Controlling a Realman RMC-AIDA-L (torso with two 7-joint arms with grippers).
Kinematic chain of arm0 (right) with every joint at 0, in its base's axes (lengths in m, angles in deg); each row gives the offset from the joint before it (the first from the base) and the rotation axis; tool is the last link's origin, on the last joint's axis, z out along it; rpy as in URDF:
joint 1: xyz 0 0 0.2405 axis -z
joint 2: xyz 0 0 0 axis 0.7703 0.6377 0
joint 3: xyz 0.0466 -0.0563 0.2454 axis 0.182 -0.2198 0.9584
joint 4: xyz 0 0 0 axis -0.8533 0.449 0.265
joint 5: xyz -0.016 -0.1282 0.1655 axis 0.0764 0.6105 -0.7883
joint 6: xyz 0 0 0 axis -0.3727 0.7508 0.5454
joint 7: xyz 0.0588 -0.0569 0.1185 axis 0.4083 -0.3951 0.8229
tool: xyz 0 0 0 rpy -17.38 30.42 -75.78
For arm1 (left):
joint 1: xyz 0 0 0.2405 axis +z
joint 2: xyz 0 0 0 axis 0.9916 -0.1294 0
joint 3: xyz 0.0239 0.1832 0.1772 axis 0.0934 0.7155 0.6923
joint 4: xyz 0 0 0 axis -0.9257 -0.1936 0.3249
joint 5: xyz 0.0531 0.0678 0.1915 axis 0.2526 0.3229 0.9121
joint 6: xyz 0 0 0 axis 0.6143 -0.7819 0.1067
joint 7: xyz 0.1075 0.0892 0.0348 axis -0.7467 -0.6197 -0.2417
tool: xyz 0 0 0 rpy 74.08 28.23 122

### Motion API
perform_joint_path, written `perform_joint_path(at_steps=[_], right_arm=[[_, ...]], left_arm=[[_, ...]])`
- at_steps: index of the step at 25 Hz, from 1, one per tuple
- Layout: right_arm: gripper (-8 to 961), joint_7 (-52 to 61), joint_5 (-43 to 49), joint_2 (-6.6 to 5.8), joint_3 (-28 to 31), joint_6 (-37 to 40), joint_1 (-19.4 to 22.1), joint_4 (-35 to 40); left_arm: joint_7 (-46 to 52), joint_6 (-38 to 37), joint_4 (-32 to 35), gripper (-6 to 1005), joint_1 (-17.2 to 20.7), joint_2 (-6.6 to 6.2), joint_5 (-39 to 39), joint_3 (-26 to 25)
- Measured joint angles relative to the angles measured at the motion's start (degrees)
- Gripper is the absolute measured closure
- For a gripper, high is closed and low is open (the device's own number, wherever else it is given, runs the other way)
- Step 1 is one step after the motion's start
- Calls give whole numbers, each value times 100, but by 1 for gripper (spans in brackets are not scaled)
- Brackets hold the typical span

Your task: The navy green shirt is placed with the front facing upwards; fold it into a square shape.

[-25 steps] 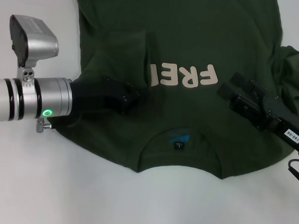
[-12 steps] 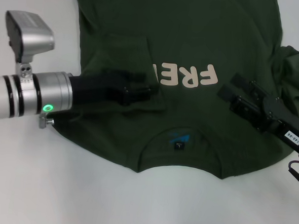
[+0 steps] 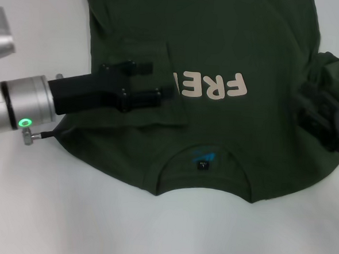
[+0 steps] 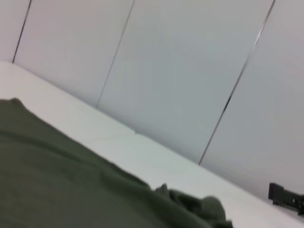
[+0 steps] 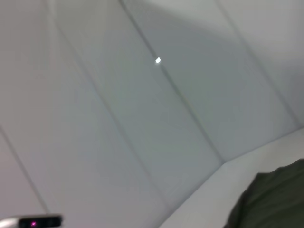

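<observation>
Olive-green cotton, the navy green shirt (image 3: 216, 124), lay flat on the white counter (image 3: 66, 213), filling the upper and middle frame in the head view, collar toward the bottom, cream lettering up, so front side up. Its left sleeve was already flipped inward as a flap, edge just left of the letters, centre-left of frame.

Left gripper (image 3: 152, 83) was where the change was: vs a sec ago it had slid back toward the left edge and lifted off the flap. Half a sec back the jaws sat low on the fold, near shut; now they stood apart w/ nothing between them, one prong above the other over the cloth. My read: sleeve fold released, left arm clearing out.

Right gripper (image 3: 325, 122) had also pulled off, from mid-right toward the right edge. It showed only as a dark smear beside the bunched right sleeve (image 3: 337, 71); couldn't tell how its jaws stood.

Left wrist cam caught shirt fabric low in frame plus wall panels, a black fingertip at the right edge. Right wrist cam got a corner of green, wall otherwise.

Meaning for the task: one side in, right sleeve not yet folded, likely next, then the body folds.
</observation>
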Motion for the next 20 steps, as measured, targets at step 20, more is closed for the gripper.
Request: perform_joint_path(at_steps=[20], right_arm=[[42,2448,-93,-262,1258,-802,1164,2203]], left_arm=[[24,-98,-339,125,-54,42,-154,-237]])
